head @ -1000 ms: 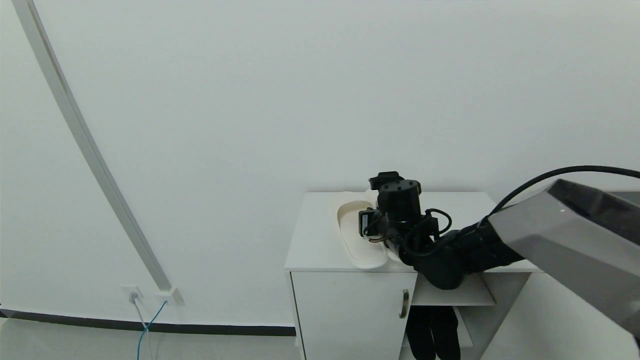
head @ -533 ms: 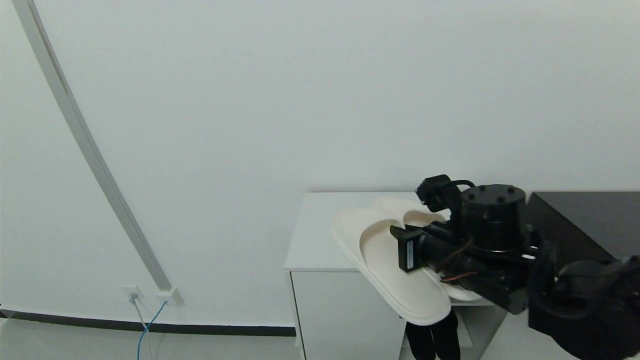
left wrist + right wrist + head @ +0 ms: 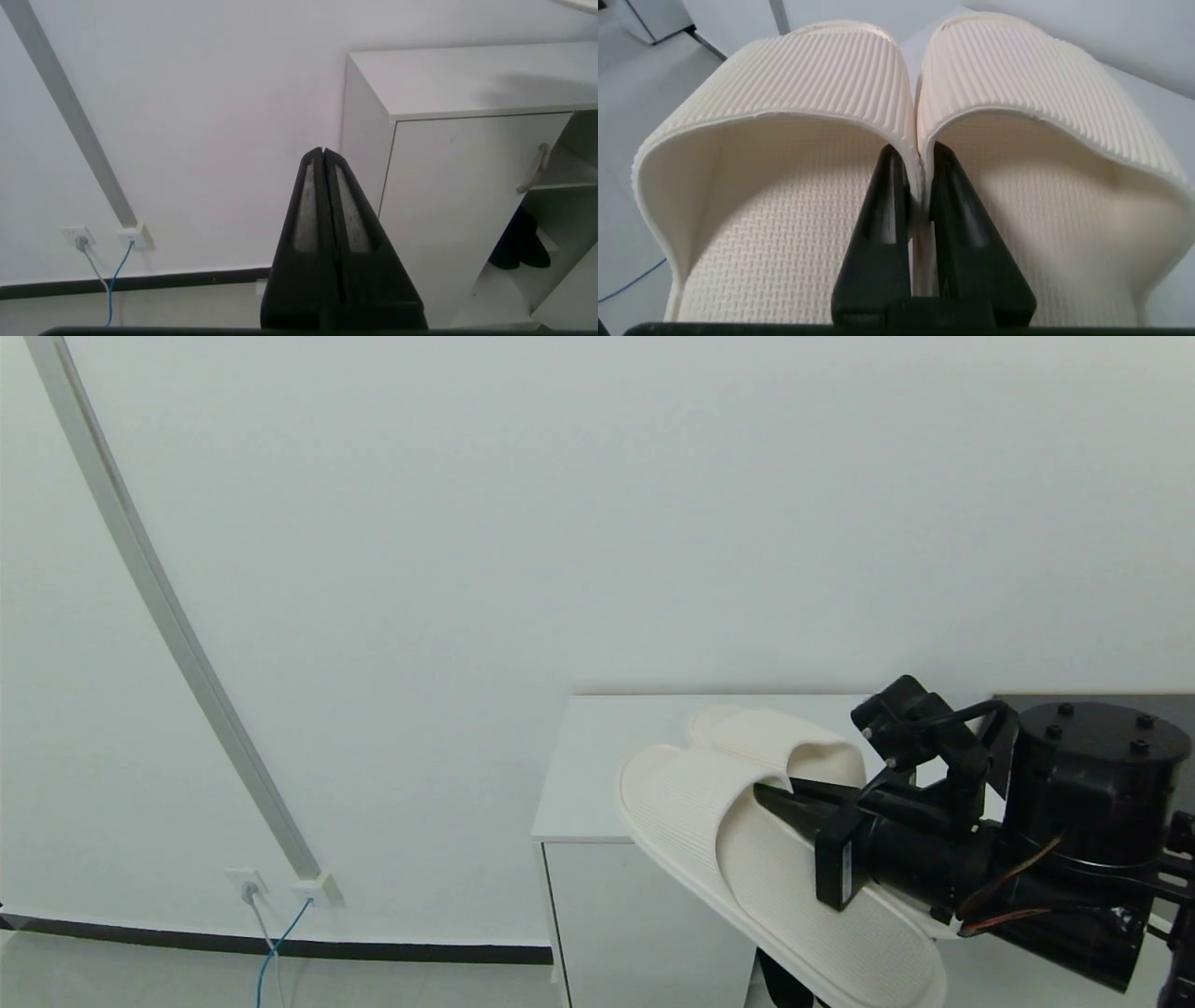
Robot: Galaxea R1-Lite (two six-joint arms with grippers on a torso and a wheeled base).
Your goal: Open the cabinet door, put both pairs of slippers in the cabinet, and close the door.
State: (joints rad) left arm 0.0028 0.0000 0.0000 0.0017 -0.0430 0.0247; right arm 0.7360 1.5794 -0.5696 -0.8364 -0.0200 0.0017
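Right gripper (image 3: pixel 913 161) is pinching the touching inner walls of the cream ribbed foam slipper pair (image 3: pixel 709 803). In the last second it lifted them off the white cabinet (image 3: pixel 597 756) top; they now hang past its front edge. Black slipper pair (image 3: pixel 521 245) already sits inside, low. Likely next: lower cream pair into the opening. Left gripper (image 3: pixel 323 161) pressed together, empty.

Head and left wrist views share the cabinet (image 3: pixel 597 765) — right wrist hugs slippers (image 3: pixel 822 103).

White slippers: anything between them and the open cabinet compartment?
Nothing visible blocks the way. The right claw is shut on the white slippers, held in the air near the cabinet front. The open compartment holds black slippers under its shelf.
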